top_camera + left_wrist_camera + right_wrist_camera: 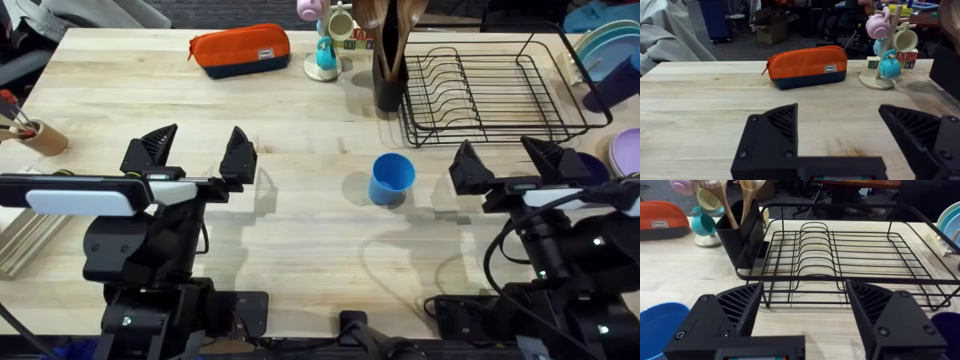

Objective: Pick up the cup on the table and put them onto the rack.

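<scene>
Sitting upright and mouth-up on the table [300, 230], the cup [391, 179] is at about 7 o'clock from the rack [490, 95], well short of its near wire edge. Rack slots look empty, though the far corner is hard to read. Right gripper [508, 165] has its jaws spread wide, holding nothing, level with the cup and closest to it, so probably the arm for the pick. Left gripper [192, 155] also spread and unloaded, parked at the cup's 9 o'clock, likely just staying clear.
</scene>
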Action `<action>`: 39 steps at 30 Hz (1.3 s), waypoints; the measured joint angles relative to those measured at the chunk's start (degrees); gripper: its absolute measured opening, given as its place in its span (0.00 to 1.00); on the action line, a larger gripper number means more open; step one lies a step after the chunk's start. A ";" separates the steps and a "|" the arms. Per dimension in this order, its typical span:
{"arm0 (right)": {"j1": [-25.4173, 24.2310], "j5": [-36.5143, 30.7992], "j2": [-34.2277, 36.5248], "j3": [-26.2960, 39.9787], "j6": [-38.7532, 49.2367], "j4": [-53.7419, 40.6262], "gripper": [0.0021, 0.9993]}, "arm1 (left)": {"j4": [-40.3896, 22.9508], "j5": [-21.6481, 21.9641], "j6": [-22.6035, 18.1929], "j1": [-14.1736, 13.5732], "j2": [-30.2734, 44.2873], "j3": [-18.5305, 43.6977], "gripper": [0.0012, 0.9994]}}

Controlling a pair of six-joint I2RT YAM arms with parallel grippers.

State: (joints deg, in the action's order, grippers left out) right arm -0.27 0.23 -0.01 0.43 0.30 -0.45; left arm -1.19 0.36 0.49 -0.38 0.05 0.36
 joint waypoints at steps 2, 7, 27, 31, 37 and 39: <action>0.00 0.00 0.00 0.00 0.00 -0.02 1.00 | -0.04 -0.13 0.00 -0.02 0.00 0.00 0.99; 0.00 -0.02 0.00 0.04 0.07 -0.48 1.00 | -0.04 -0.44 0.00 -0.02 -0.02 0.00 0.99; -0.02 1.14 1.04 9.59 1.40 -14.51 1.00 | -14.25 -2.17 0.01 -0.02 0.00 10.40 0.99; -0.02 1.15 4.71 18.17 1.44 -19.20 1.00 | -20.76 -2.34 0.02 -0.02 0.88 18.87 0.99; -0.02 1.33 14.62 31.41 1.43 -27.19 1.00 | -28.11 -2.34 0.02 -0.02 9.31 30.32 0.99; -0.02 1.33 18.57 35.45 1.44 -29.71 1.00 | -29.60 -2.41 0.02 -0.02 13.22 34.05 0.99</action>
State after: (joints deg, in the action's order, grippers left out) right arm -0.30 1.56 18.56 35.87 1.74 -30.16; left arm -30.79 -2.05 0.51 -0.40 13.27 34.41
